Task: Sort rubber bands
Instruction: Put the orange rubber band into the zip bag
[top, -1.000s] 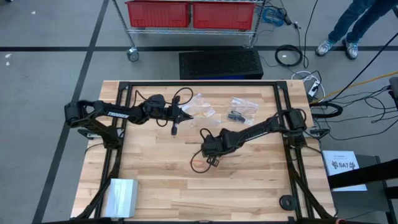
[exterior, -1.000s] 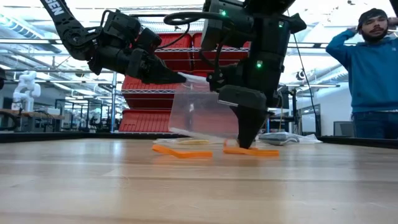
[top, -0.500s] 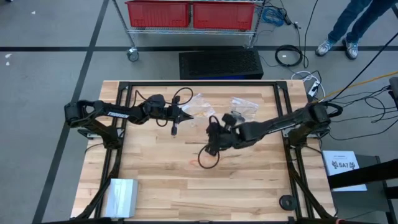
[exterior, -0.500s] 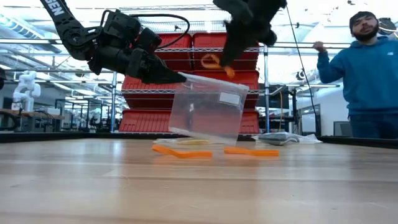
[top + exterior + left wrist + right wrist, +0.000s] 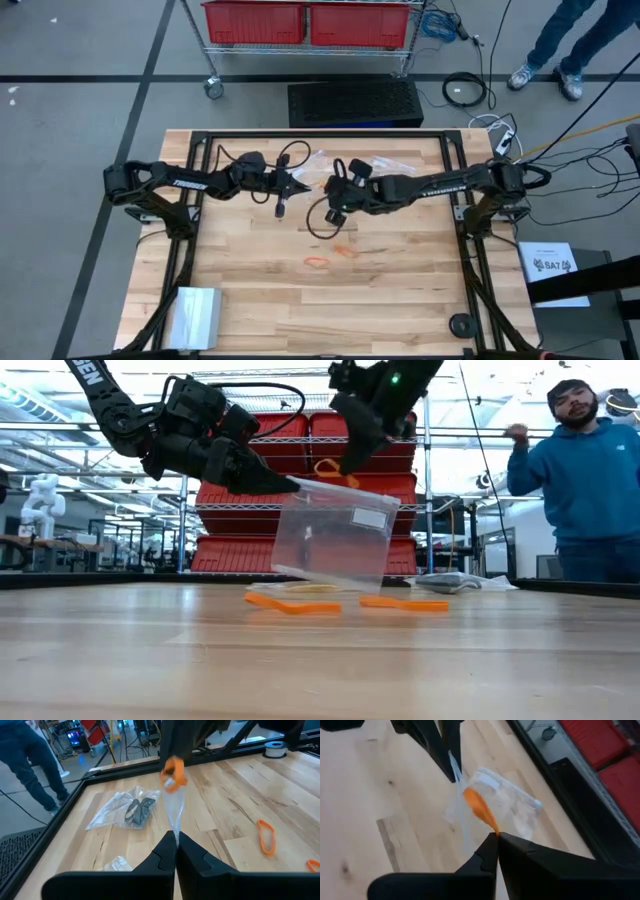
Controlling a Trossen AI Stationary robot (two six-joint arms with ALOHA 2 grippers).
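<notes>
Right gripper (image 5: 496, 836) clamped on an orange rubber band (image 5: 479, 811) above the clear bag (image 5: 333, 535); left gripper (image 5: 176, 840) pinches the bag's edge. Some writing legible.

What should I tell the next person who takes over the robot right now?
Left hand: shut on the rim of the clear plastic bag, holding it up above the table.
Right hand: shut on an orange rubber band, raised just over the bag's mouth.
Done: that band is picked up.
Left: drop it into the bag, then collect the two orange rubber bands on the wooden table. Another bag with dark contents lies farther back.
</notes>
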